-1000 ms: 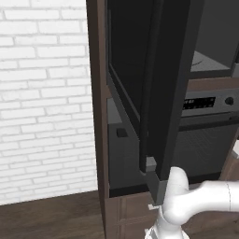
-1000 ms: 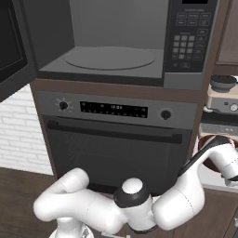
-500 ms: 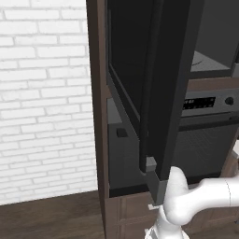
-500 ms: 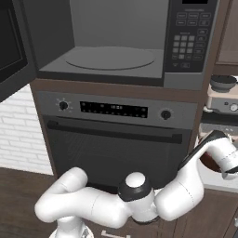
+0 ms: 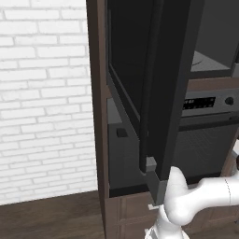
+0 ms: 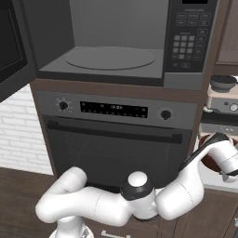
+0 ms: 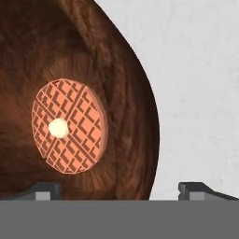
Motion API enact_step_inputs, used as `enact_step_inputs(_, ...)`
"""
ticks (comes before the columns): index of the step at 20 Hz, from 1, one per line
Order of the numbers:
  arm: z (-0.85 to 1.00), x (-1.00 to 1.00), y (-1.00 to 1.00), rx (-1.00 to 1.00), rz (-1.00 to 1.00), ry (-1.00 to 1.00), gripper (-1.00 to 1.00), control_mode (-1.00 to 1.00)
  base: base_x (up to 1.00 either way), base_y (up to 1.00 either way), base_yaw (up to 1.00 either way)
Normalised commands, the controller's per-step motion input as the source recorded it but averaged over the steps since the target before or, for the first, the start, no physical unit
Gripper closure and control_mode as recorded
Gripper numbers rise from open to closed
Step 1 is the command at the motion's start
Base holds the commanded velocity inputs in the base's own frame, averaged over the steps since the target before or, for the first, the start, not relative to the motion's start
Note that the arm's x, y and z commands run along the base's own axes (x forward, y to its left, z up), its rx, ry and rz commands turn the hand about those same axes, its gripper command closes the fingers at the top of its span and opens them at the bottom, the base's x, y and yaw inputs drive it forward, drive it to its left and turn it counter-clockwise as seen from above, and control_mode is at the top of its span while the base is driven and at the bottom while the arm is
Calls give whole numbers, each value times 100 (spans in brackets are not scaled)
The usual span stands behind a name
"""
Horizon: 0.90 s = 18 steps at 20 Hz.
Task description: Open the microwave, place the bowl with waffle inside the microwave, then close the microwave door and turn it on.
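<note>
The microwave [image 6: 110, 58] stands open, its grey cavity and round turntable bare. The microwave door [image 5: 168, 84] is swung out to the left and shows edge-on in the left base view. In the hand view, the brown wooden bowl [image 7: 126, 70] sits close below the hand on a white counter [image 7: 200, 70], with a round orange waffle [image 7: 67, 126] in it. My gripper [image 7: 119, 191] is open, one fingertip [image 7: 44, 190] over the bowl's inside and the other outside the rim. A sliver of the bowl [image 6: 209, 161] shows beside my hand at the right.
Under the microwave is the oven [image 6: 116, 139] with two knobs, a display strip and a long handle bar. The microwave's keypad [image 6: 188, 39] is on its right side. A dark dish [image 6: 223, 82] rests on an appliance at the far right. A white brick wall [image 5: 42, 93] stands to the left.
My forearm and hand have shifted slightly over the bowl at the right counter. The jaws have stayed open, and the microwave door has not moved.
</note>
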Motion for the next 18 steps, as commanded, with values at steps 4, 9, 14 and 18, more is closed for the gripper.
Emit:
enact_step_inputs(4, 0, 0, 0, 1, -1, 0, -100, -100, 0, 0, 0)
enact_step_inputs(9, 0, 0, 0, 0, 0, 0, -100, -100, 0, 0, 0)
enact_step_inputs(14, 0, 0, 0, 0, 0, 0, 100, -100, 0, 0, 0)
enact_step_inputs(18, 0, 0, 0, 0, 0, 0, 100, -100, 0, 0, 0)
